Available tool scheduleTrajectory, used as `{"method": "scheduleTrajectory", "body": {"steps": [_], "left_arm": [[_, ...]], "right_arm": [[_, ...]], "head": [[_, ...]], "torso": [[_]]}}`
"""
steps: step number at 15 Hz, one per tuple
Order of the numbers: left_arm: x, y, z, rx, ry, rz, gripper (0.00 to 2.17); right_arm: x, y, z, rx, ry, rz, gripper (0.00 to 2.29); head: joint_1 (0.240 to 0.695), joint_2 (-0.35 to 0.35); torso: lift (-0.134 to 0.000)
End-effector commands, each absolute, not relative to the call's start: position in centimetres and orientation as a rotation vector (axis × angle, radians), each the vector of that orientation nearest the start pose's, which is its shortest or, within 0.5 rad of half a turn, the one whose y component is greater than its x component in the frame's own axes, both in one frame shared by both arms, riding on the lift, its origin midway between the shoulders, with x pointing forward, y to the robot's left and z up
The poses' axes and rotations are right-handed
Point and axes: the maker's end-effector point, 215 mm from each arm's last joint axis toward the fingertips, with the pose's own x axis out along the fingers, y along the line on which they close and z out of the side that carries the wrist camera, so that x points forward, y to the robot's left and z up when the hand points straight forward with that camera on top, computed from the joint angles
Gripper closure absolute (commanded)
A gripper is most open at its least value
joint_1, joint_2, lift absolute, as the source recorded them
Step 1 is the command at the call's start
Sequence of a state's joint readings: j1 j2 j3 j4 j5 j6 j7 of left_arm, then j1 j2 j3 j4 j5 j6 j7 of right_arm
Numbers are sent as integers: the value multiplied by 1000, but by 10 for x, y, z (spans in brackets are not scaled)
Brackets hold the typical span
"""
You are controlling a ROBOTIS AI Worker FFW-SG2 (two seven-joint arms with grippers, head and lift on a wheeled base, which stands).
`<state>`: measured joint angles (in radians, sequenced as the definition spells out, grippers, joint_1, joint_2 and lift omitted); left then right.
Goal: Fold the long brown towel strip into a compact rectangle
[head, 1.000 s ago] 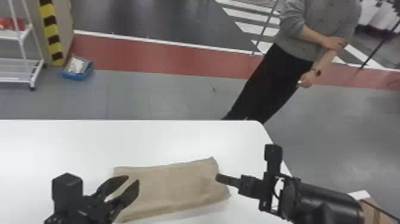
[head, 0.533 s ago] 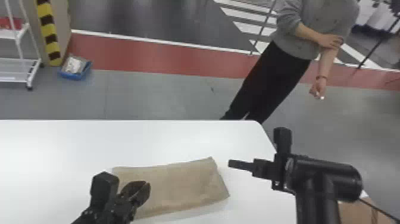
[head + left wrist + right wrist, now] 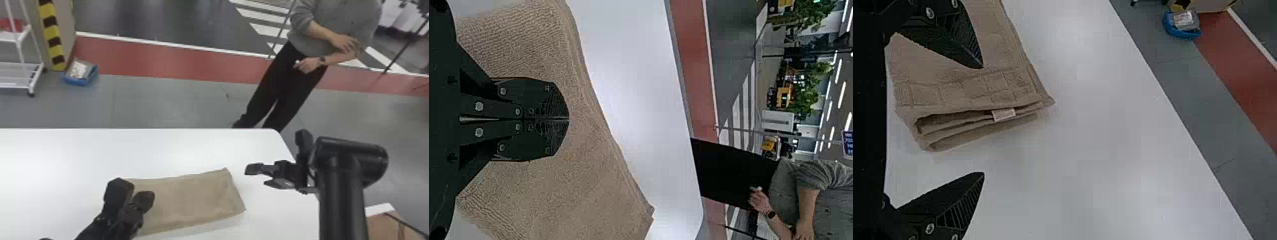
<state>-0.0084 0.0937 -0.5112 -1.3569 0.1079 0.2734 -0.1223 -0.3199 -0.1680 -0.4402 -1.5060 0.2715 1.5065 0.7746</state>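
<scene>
a white table [image 3: 57, 159] with a folded brown towel [image 3: 191, 198] lying flat on it.

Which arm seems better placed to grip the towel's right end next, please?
Right, probably: its end effector is open by that end of the towel, while the left one is shut over the other.

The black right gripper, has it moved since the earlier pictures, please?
Yes: the gripper moved away from the brown cloth towel, toward the white table's far right corner.
</scene>
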Motion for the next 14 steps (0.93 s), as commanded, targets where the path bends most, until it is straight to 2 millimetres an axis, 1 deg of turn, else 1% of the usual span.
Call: {"method": "scheduleTrajectory", "body": {"steps": [1, 2, 3, 4, 6, 7, 8, 10, 14], "left_arm": [[469, -14, -557, 90, 533, -589, 1372], [468, -13, -559, 91, 532, -589, 1372], [469, -12, -559, 93, 531, -586, 1372], [469, -11, -560, 92, 529, -586, 1372], [469, -10, -562, 94, 532, -585, 1372], [470, -8, -561, 90, 529, -582, 1372], [471, -7, -562, 91, 529, -580, 1372], [474, -7, -563, 94, 532, -580, 1372], [473, -10, -567, 96, 534, -585, 1372]], "right_arm": [[471, -379, -496, 524, 1157, 14, 130], [471, -379, -502, 489, 1181, 14, 130], [476, -382, -505, 439, 1181, 11, 164], [480, -380, -508, 398, 1190, 19, 211], [490, -389, -515, 252, 1193, 16, 218], [495, -392, -517, 219, 1183, 22, 218], [497, -392, -518, 208, 1174, 29, 221], [495, -393, -524, 203, 1189, 35, 343], [499, -386, -542, 171, 1173, 95, 343]], "head": [[695, -350], [695, -350], [695, -350], [695, -350], [695, -350], [695, -350], [695, -350], [695, -350], [695, -350]], "torso": [[0], [0], [0], [0], [0], [0], [0], [0], [0]]}}
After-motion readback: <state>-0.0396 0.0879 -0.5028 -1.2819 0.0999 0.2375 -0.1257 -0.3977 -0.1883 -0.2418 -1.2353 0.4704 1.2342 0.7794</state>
